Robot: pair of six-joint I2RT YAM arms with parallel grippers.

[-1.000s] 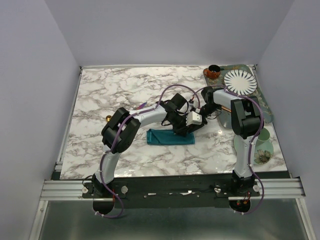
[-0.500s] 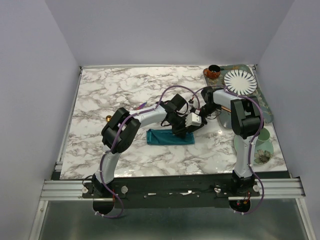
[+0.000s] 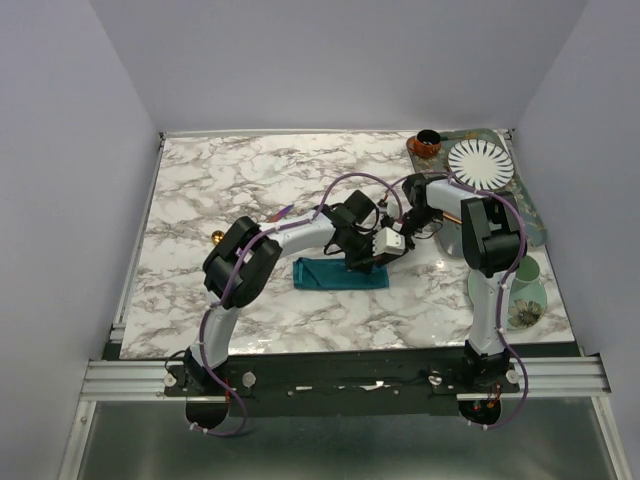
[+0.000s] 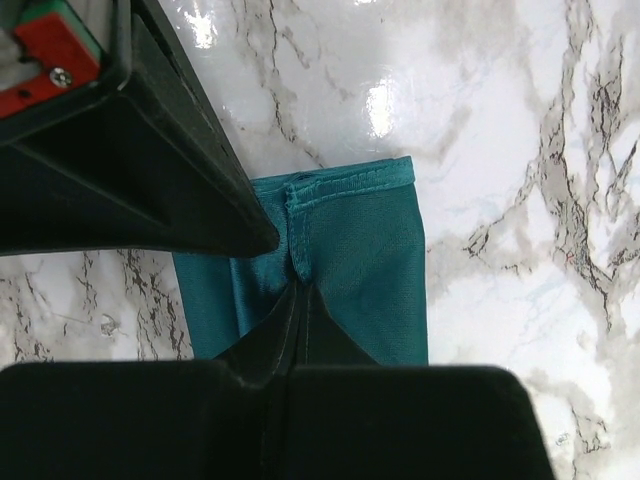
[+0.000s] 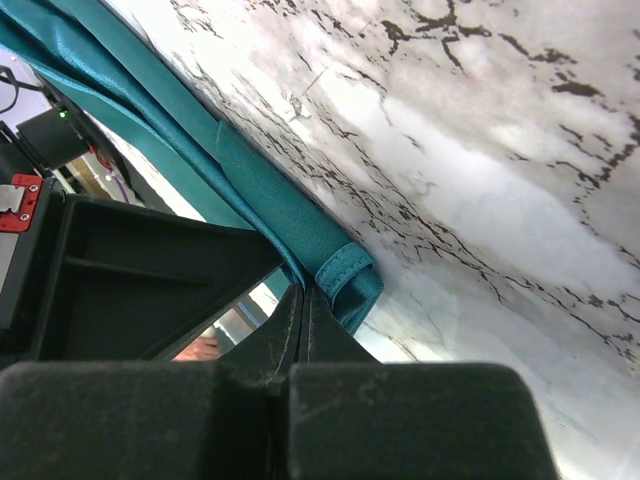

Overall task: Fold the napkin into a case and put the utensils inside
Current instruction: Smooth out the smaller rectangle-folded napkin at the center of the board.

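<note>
Lying flat on table (image 3: 220, 180) as narrow case (image 3: 322, 275), long axis running L-R. Pinching its right end w/ 2 sets of jaws closed on cloth: left gripper (image 4: 294, 288), right gripper (image 5: 306, 290) just beside, leaving left end free.

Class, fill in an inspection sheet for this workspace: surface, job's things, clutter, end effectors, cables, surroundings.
Surface: glossy marble-pattern table.
Job's things: teal napkin folded into a narrow strip; purple utensil and gold utensil lie outside it, to its left.
Clutter: tray holding striped plate and brown cup; green saucer.
End effectors: left end effector and right end effector each pinch the napkin.
Cables: purple cables loop over the arms.
Surroundings: plain lilac walls.
</note>
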